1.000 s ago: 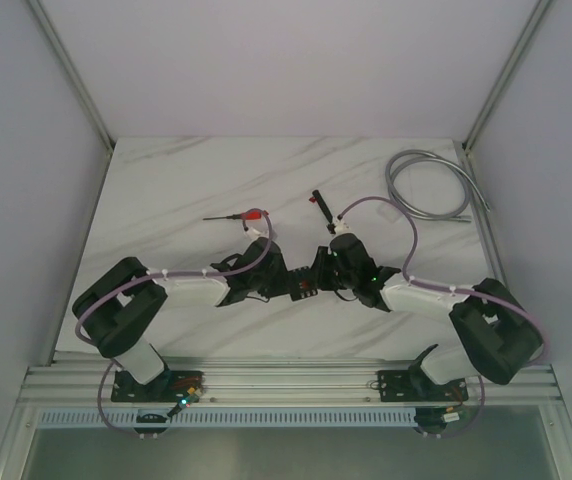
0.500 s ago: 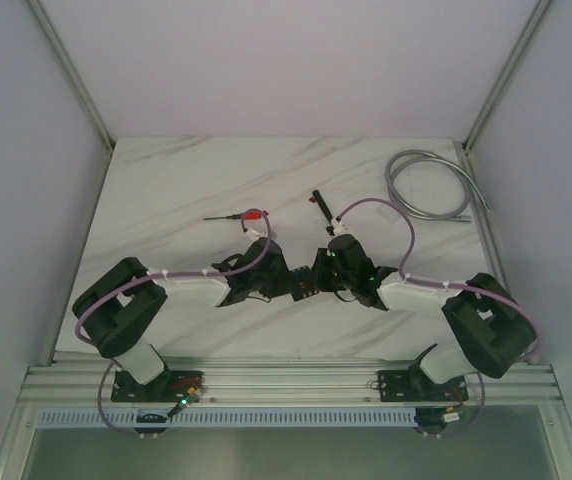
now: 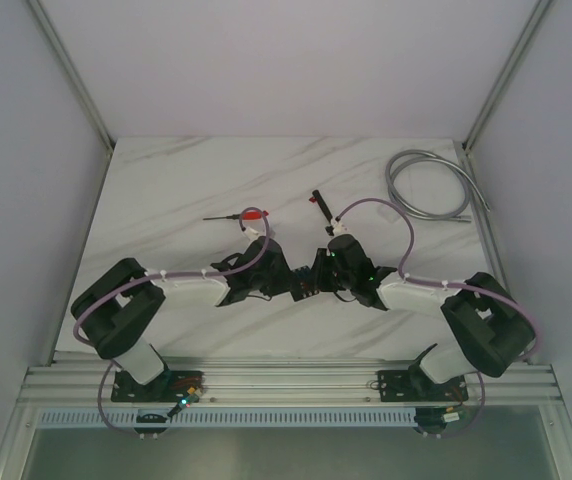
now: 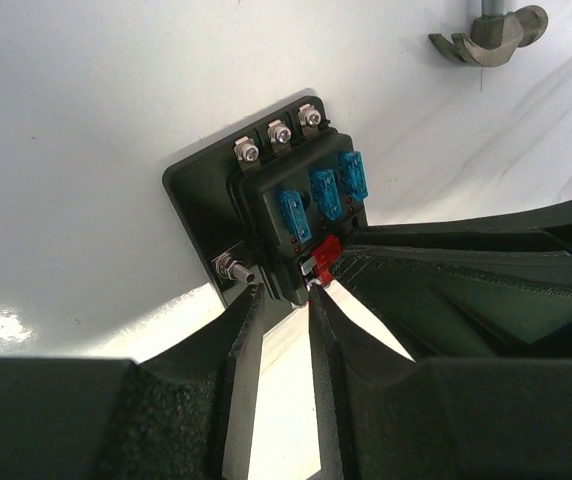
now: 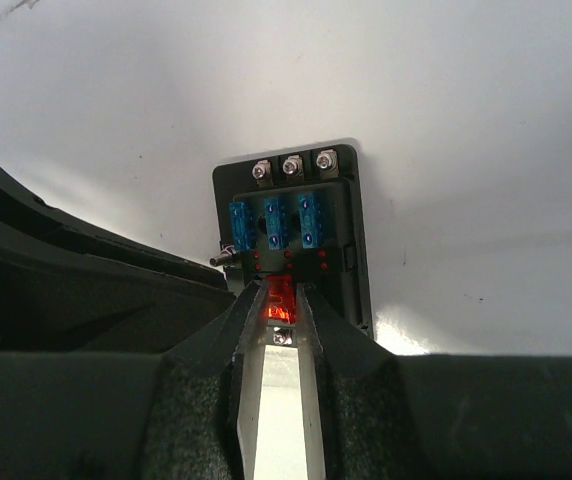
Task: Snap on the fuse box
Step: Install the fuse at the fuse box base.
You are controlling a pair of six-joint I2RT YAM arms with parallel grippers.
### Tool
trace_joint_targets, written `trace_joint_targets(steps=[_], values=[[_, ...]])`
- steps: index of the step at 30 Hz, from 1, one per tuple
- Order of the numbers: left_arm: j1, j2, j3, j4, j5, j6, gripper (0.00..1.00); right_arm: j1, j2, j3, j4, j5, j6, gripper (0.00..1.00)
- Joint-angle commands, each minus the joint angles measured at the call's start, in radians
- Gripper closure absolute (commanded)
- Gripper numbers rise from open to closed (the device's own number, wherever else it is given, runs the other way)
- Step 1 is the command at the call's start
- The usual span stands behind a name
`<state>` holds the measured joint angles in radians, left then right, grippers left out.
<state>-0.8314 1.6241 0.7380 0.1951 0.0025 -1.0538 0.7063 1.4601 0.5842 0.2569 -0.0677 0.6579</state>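
Observation:
The fuse box (image 3: 306, 284) lies on the table between both grippers. It is a black block on a flat plate (image 4: 201, 200) with three blue fuses (image 4: 324, 190) and screw terminals, and no cover shows on it. My left gripper (image 4: 282, 292) is closed narrowly on the near corner of the block. My right gripper (image 5: 281, 300) is shut on a red fuse (image 5: 280, 296) sitting in the box's (image 5: 351, 230) near row, below the blue fuses (image 5: 276, 222). The red fuse (image 4: 326, 255) also shows in the left wrist view beside the right fingers.
A coiled grey cable (image 3: 431, 185) lies at the back right. A thin tool with a red handle (image 3: 248, 215) and a short black tool (image 3: 318, 203) lie behind the grippers. The short black tool's metal end (image 4: 491, 30) shows beyond the box.
The right arm has shifted slightly left, its gripper staying at the box. The left arm and the box have barely moved.

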Motion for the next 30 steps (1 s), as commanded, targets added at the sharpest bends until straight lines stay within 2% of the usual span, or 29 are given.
trace_joint_targets(steps=[1,15,30], values=[[-0.006,0.019,0.027,0.010,-0.006,-0.007,0.66,-0.005,0.016,-0.009,0.010,-0.010,-0.014,0.76],[-0.007,0.062,0.040,0.009,-0.007,-0.017,0.67,-0.005,0.028,-0.003,0.012,-0.023,-0.012,0.77],[-0.007,0.068,0.016,-0.012,-0.017,-0.049,0.79,-0.004,0.011,-0.017,0.085,-0.103,-0.002,0.77]])
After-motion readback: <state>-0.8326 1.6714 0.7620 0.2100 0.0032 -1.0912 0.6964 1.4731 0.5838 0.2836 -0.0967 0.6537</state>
